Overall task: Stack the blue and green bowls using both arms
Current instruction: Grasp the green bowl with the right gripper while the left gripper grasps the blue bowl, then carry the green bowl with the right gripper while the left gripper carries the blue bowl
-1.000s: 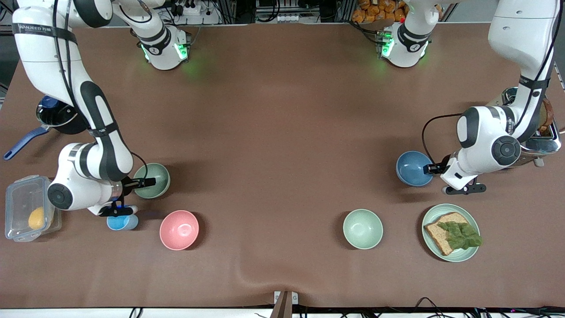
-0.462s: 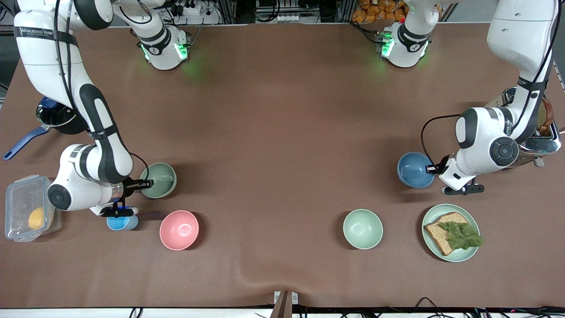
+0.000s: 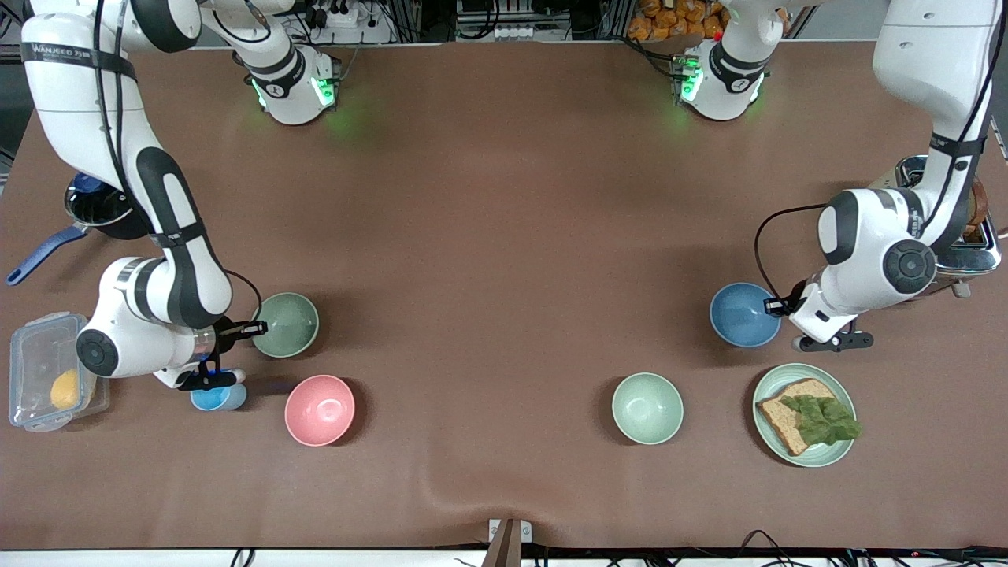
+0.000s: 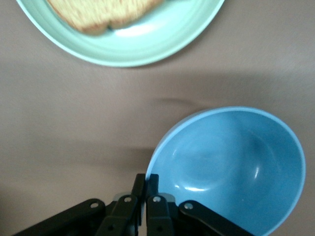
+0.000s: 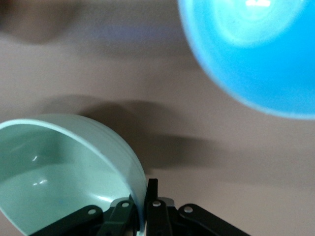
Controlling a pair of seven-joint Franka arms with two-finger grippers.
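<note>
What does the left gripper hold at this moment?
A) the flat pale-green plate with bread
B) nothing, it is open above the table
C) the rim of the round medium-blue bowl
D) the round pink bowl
C: in the left wrist view the left gripper is pinched shut on the rim of the round medium-blue bowl.

A robotics lab: two bench-mounted arms, a cloth-covered table (image 3: 504,236), cables and power strips (image 3: 346,16) along the edge.

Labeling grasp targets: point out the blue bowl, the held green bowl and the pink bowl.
blue bowl (image 3: 740,313), front view, inner floor.
green bowl (image 3: 288,323), front view, inner floor, in the right gripper (image 3: 253,326).
pink bowl (image 3: 319,409), front view, inner floor.
</note>
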